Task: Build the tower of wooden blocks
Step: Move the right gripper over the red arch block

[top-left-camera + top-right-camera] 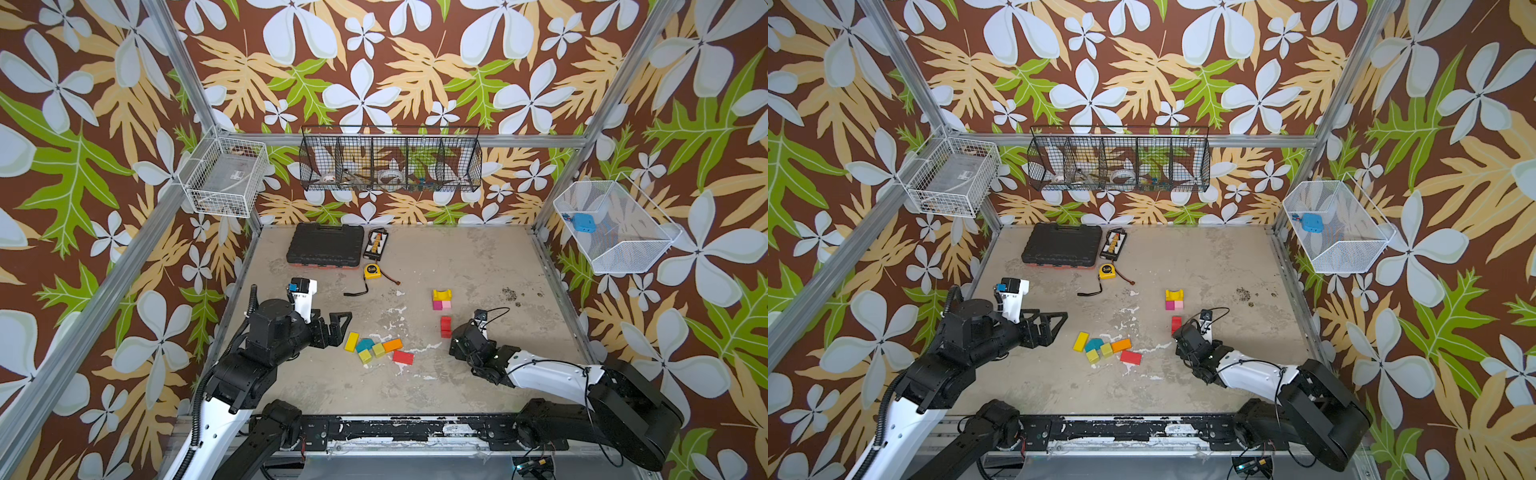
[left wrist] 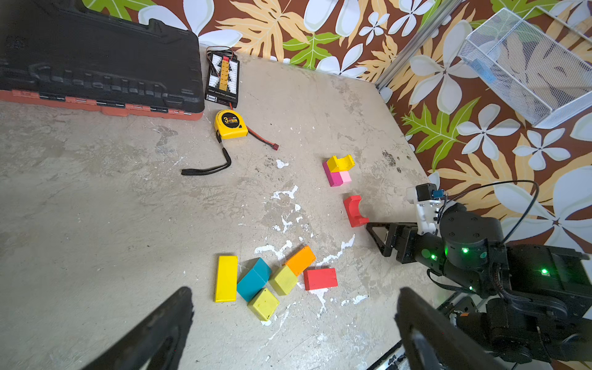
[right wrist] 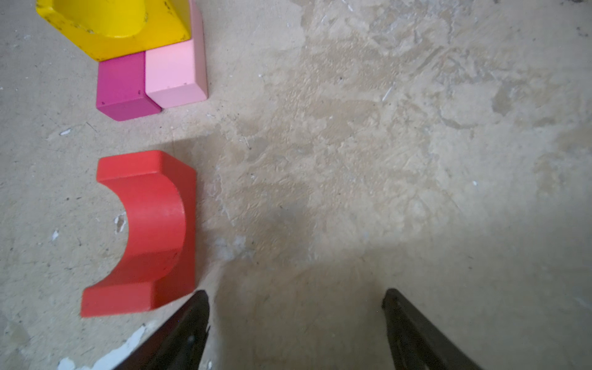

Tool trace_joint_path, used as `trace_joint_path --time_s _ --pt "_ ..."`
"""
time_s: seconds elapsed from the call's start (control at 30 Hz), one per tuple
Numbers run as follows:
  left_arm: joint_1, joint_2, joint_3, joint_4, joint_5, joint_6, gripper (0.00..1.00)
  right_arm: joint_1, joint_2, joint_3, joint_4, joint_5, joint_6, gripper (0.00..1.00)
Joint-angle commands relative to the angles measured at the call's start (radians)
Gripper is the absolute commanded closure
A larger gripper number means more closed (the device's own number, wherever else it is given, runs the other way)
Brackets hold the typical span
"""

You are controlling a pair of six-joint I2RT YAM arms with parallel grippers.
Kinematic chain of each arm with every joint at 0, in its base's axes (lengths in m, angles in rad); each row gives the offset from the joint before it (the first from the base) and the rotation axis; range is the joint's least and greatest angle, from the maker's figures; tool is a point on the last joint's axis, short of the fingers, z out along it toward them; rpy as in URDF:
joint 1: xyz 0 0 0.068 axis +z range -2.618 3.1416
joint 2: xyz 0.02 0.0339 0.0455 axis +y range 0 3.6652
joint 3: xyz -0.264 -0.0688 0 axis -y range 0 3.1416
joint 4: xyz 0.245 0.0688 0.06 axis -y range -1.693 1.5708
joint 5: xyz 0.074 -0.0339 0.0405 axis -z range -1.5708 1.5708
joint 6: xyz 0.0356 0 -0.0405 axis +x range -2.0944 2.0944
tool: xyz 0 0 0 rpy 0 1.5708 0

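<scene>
**Red arch beside the right gripper, outside its jaws**

Right gripper [image 3: 295, 294] wide open, empty; the red arch [image 3: 153, 230] lies flat just off one finger, long axis along the reach, so a sideways shift seems needed; the started tower [image 1: 441, 300] stands just beyond; left gripper [image 2: 294, 291], fully open and empty, hovers near the loose blocks [image 1: 376, 349], farther off.

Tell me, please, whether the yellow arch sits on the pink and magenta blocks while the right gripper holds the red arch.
Not quite: the right gripper is open and empty; the red arch lies on the table beside it, as the right wrist view shows. The rest stands.
</scene>
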Motion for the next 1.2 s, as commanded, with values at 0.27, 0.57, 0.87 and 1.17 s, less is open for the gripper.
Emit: trace_joint_path --time_s 0.27,0.57,0.87,1.17 --pt "-0.002 0.000 0.002 0.007 0.003 0.001 0.00 -0.006 -0.109 -0.013 0.002 -0.139 -0.021 0.16" --pt "-0.001 -0.002 0.001 0.007 0.003 0.000 0.00 0.103 0.002 0.120 -0.052 -0.028 -0.004 0.07" --pt "-0.001 0.000 0.001 0.008 0.004 0.001 0.00 0.101 0.203 0.222 -0.081 0.063 0.000 0.06" --pt "-0.001 -0.001 0.001 0.007 0.006 0.001 0.00 0.032 0.215 0.158 -0.040 0.055 0.005 0.06"
